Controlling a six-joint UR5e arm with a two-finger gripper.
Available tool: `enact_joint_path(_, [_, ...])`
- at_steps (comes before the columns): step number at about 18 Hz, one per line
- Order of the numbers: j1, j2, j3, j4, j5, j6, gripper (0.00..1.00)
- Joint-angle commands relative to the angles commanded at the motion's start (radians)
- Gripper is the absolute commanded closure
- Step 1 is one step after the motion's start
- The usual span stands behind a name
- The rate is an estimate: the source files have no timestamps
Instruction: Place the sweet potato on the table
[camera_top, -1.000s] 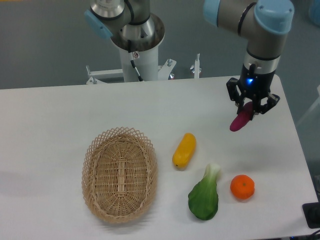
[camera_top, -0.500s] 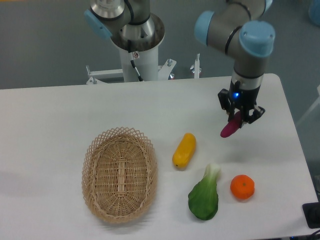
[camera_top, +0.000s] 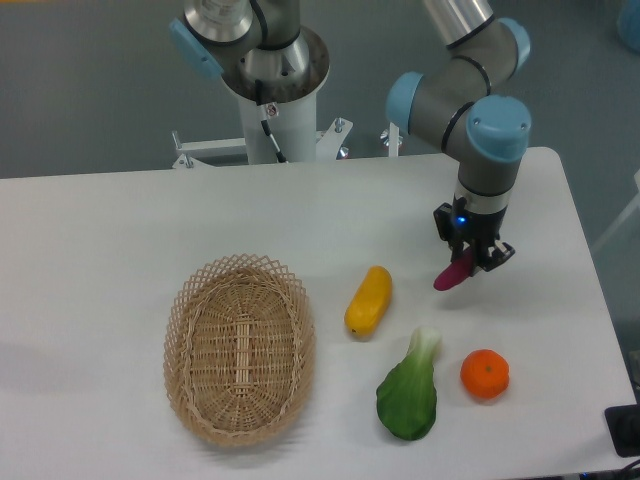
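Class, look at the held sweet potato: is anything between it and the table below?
Nothing visible. The gripper holds the sweet potato over bare table; the yellow vegetable and greens lie off to the side.

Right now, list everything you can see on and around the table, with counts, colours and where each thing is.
basket: one, tan wicker, left-centre of table, nothing in it
yellow vegetable: one, yellow-orange, right of basket
bok choy: one, green with white stem, front, right of basket
orange: one, orange, front right
sweet potato: one, magenta, tilted, held in the claw over the right side
table: one, white
mounting post: one, white, behind table
arm: one, grey with blue caps
claw: one, black, shut on sweet potato
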Motion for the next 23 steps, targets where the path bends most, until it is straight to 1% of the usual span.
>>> enact_joint_path(4, [0.002, 0.005, -0.022, 0.000, 0.009, 0.000, 0.64])
enact_joint_path(5, [0.002, 0.005, -0.020, 0.000, 0.011, -0.002, 0.61])
enact_joint_path(6, [0.002, 0.005, -0.020, 0.002, 0.011, -0.003, 0.51])
enact_joint_path(7, [0.002, 0.005, -0.013, 0.003, 0.009, -0.006, 0.29])
enact_joint_path(8, [0.003, 0.005, 0.001, 0.003, 0.006, -0.006, 0.00])
enact_joint_path(9, [0.003, 0.006, 0.018, 0.000, 0.009, -0.009, 0.00])
enact_joint_path(12, [0.002, 0.011, 0.026, 0.000, 0.009, -0.025, 0.00])
enact_joint_path(15, [0.006, 0.041, 0.047, 0.000, 0.011, -0.031, 0.00])
enact_joint_path(17, [0.005, 0.072, 0.066, 0.002, 0.008, -0.031, 0.00])
enact_joint_path(19, [-0.008, 0.088, 0.131, -0.001, 0.003, -0.049, 0.00])
enact_joint_path(21, [-0.023, 0.094, 0.205, -0.018, 0.012, -0.109, 0.00])
enact_joint_path(23, [-0.023, 0.112, 0.242, -0.041, 0.005, -0.109, 0.00])
